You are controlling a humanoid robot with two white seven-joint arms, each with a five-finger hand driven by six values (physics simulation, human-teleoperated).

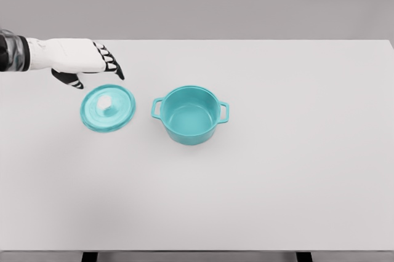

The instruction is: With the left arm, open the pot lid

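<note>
A teal pot (190,115) with two side handles stands uncovered near the middle of the white table (295,170). Its teal lid (108,107), with a white knob on top, lies flat on the table to the pot's left, apart from it. My left hand (92,68) hovers just above and behind the lid, up and to its left, fingers relaxed and spread, holding nothing. The right arm does not show.
The table's front edge runs along the bottom of the view, with two dark legs below it. A grey wall stands behind the far edge.
</note>
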